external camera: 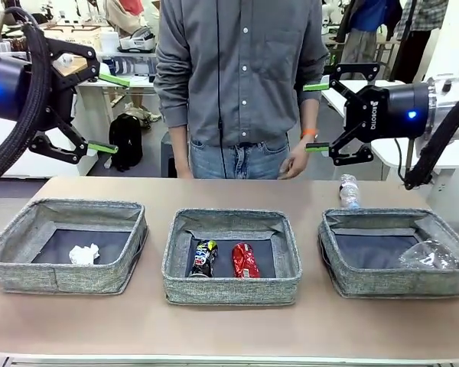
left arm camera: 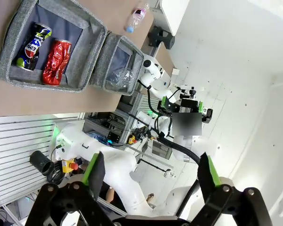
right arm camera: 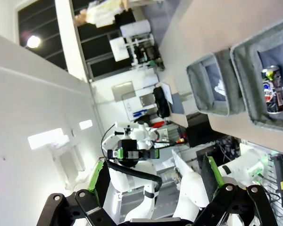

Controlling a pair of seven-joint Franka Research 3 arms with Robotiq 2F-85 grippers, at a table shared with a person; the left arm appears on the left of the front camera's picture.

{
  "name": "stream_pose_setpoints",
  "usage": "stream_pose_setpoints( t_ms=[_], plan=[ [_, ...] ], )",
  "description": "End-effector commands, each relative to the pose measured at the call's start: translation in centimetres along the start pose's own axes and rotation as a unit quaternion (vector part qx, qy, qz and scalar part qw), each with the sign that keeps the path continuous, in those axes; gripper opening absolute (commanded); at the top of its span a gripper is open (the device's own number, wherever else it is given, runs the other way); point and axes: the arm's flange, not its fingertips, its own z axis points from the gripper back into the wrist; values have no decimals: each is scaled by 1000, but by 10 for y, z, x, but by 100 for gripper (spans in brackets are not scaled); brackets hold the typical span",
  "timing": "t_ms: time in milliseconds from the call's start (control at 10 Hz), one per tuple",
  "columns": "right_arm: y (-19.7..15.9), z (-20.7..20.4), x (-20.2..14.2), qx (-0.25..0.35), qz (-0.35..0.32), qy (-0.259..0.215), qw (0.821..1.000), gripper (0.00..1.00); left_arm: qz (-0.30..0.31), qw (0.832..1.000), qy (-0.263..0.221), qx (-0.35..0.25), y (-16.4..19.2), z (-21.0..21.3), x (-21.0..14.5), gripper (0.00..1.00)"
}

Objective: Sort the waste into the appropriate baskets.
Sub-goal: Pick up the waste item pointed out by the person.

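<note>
Both pincers are spread wide, holding nothing, high above the table [external camera: 229, 336]. Left pincer [external camera: 109, 113] is at 10 o'clock, right pincer [external camera: 317, 118] at 2 o'clock from middle basket [external camera: 231, 287] w/ dark can [external camera: 204, 258] & red can [external camera: 245, 260]. Paper ball [external camera: 84, 254] lies in left basket [external camera: 61, 277], plastic cup [external camera: 428, 255] in right basket [external camera: 402, 281]; water bottle [external camera: 349, 191] lies on the table behind it, below the right pincer.

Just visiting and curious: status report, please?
Both grippers, left and right, raised, open, empty. Clear labelled water bottle unsorted behind right grey fabric basket.

"ROBOTIQ" on the right gripper [external camera: 315, 118] — "PEPSI" on the dark can [left arm camera: 32, 47]
</note>
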Motion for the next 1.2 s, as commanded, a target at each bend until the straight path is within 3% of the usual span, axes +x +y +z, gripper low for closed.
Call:
stream_pose_setpoints(
  t_ms=[0, 800, 900, 1000, 1100],
  plan=[
    [2, -2, -1, -2, -7, -2, 1000, 100, -4, 1000, -4, -2, 0, -1, -1, 100],
    [0, 0, 0, 0, 0, 0, 1000, 100, -4, 1000, -4, -2, 0, -1, -1, 100],
    [-1, -3, 8, -92, 54, -81, 991, 100, -4, 1000, -4, -2, 0, -1, -1, 100],
    [-1, -4, 20, -205, 133, -146, 958, 100, -4, 1000, -4, -2, 0, -1, -1, 100],
    [-2, 0, 36, -326, 194, -249, 891, 100, -4, 1000, -4, -2, 0, -1, -1, 100]
  ],
)
